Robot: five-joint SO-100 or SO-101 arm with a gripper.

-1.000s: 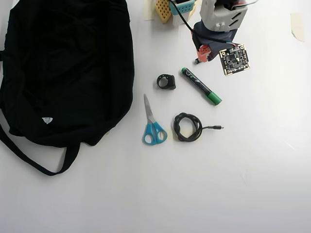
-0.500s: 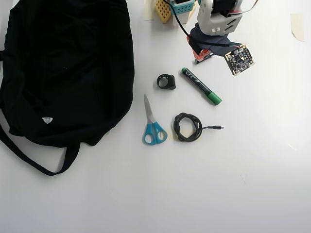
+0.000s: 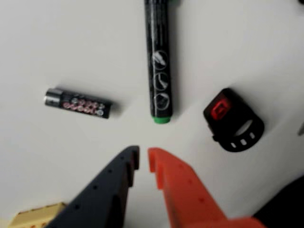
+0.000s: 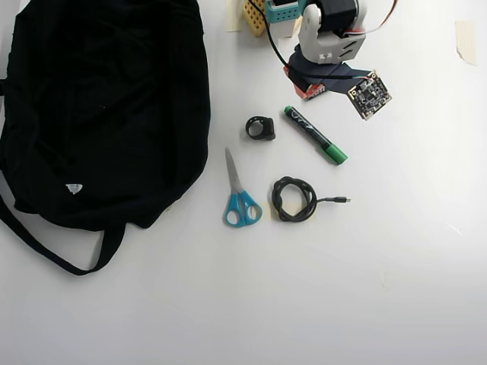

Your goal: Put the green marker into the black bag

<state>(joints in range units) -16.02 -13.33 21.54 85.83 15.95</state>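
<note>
The black bag (image 4: 99, 106) looks like soft matt cloth. The green marker (image 3: 158, 61) has a glossy plastic barrel. The scissors (image 4: 239, 190) show bare metal blades and blue plastic handles. The tabletop (image 4: 380, 266) is smooth, matt white. The jaws look like matt plastic, one black, one orange.

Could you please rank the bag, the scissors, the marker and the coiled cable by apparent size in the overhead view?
1. Bag.
2. Scissors, marker and cable: too alike to rank.

Hobby desk — bare white table (image 4: 396, 266), taped corners.
</note>
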